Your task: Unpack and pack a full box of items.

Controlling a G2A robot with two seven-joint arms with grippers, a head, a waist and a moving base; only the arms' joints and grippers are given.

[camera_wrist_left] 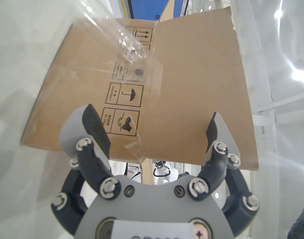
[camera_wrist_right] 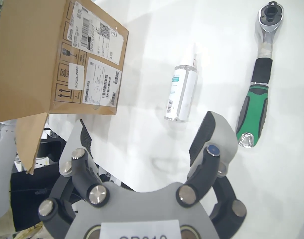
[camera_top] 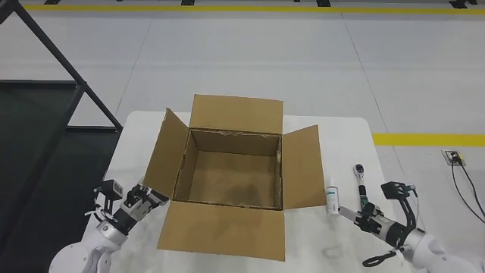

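An open cardboard box (camera_top: 231, 176) stands mid-table with all its flaps spread; its inside looks bare. To its right lie a small white bottle (camera_top: 332, 197) and a ratchet wrench with a green and black handle (camera_top: 361, 188). In the right wrist view the bottle (camera_wrist_right: 182, 93) and the wrench (camera_wrist_right: 261, 75) lie just beyond my open right gripper (camera_wrist_right: 147, 135), which holds nothing. My right gripper (camera_top: 356, 216) sits near the front right of the table. My left gripper (camera_top: 144, 199) is at the box's left side, open and empty (camera_wrist_left: 152, 125), facing the box wall (camera_wrist_left: 142, 95).
The white table (camera_top: 345, 133) ends close behind the box and just right of the wrench. A black frame (camera_top: 53, 83) stands off the table's left side. Loose clear tape (camera_wrist_left: 128, 45) hangs on the box's outer wall.
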